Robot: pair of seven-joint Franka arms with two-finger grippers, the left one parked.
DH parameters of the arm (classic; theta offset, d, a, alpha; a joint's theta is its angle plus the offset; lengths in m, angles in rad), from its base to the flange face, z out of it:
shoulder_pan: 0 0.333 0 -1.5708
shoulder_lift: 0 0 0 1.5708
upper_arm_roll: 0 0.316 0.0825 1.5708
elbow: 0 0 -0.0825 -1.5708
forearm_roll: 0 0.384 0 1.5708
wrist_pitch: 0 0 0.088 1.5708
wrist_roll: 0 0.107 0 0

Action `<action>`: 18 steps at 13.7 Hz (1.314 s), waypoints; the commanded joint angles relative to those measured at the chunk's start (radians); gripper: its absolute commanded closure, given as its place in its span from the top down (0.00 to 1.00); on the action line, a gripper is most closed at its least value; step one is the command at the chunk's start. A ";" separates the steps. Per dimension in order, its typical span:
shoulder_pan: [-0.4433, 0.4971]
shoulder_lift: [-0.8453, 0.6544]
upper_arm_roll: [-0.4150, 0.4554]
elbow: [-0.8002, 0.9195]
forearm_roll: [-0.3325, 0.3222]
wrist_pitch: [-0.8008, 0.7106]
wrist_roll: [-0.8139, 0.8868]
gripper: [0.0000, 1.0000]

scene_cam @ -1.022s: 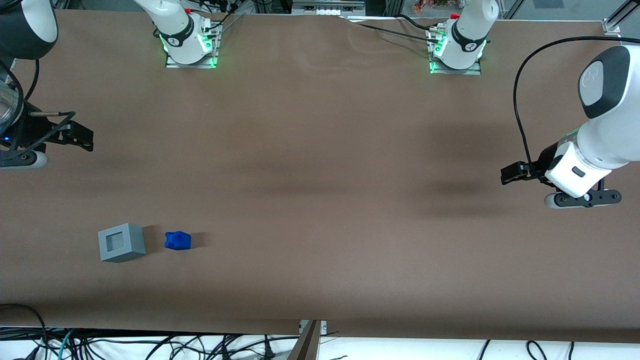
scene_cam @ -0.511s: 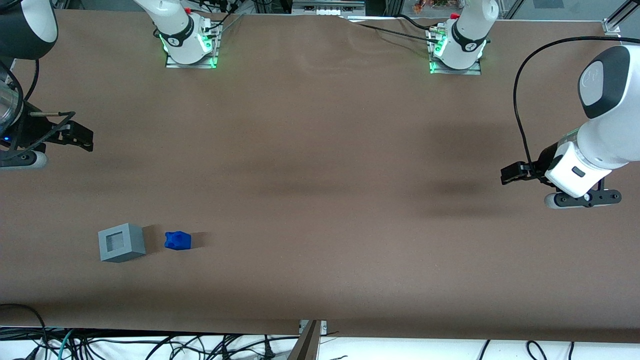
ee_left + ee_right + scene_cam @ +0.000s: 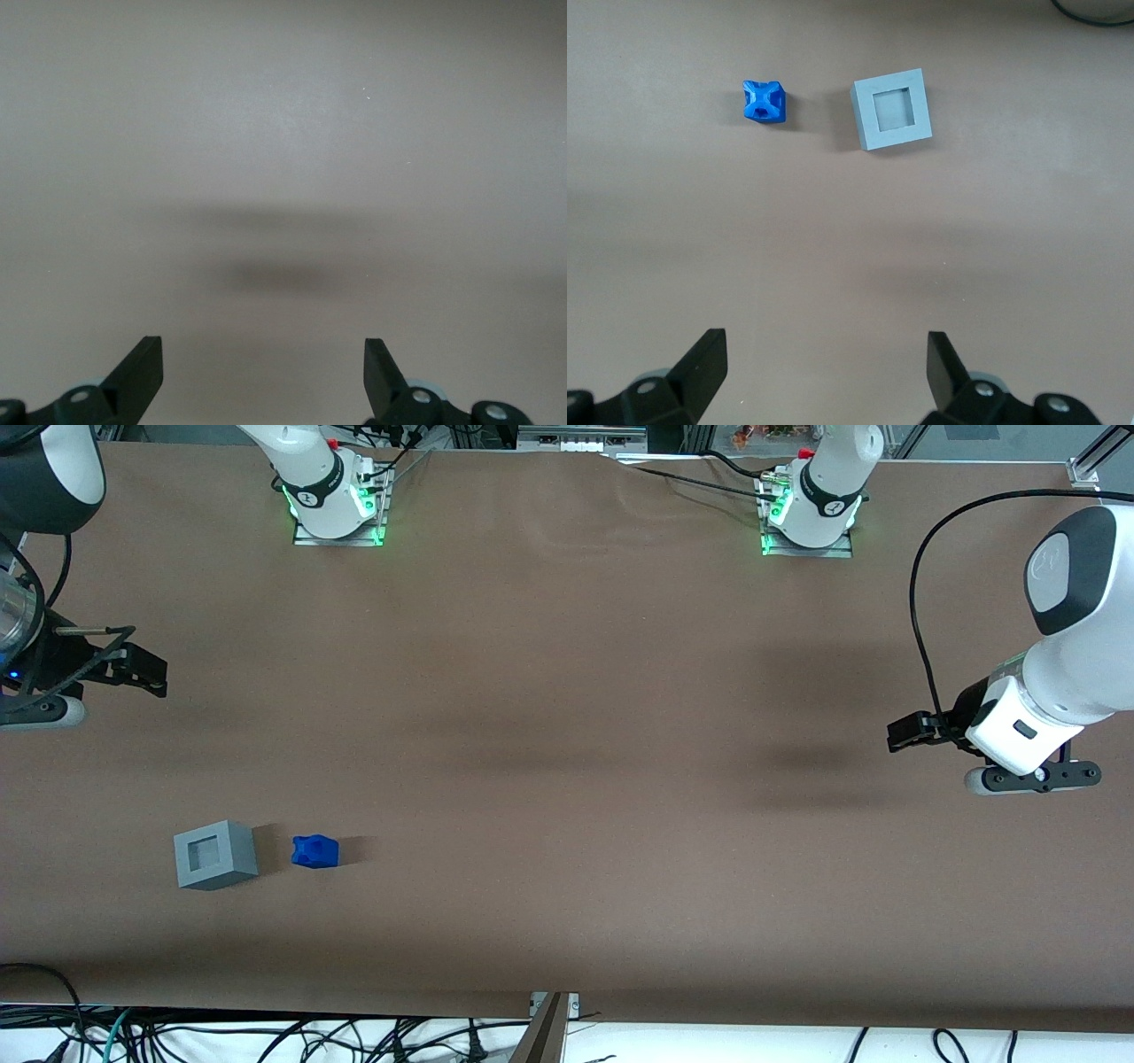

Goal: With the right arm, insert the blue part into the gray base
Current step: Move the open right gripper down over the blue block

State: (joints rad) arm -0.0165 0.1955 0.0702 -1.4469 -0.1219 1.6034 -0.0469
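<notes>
Brown table [image 3: 567,779] — end effector [image 3: 824,372] spread, aloft

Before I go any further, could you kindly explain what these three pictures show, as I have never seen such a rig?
The wide picture looks down on a brown table from the front. The other two come from cameras on the arms' wrists, looking down past their black fingers.

The working right arm's tool hangs above the table, open and holding nothing. Its fingers show spread apart in its wrist picture.

Two things lie on the table, apart: the gray base, a cube with its square hole facing up, and beside it the small blue part.
</notes>
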 commanded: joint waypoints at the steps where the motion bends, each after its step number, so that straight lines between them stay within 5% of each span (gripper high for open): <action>1: -0.007 0.028 0.005 0.022 0.021 0.024 -0.013 1.00; 9: 0.001 0.237 0.013 0.017 0.025 0.309 0.004 1.00; 12: 0.018 0.341 0.013 0.019 0.106 0.441 0.007 1.00; 18: 0.063 0.490 0.010 0.019 0.108 0.650 0.027 0.99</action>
State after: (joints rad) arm 0.0431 0.6500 0.0814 -1.4493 -0.0283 2.2229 -0.0292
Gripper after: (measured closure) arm 0.004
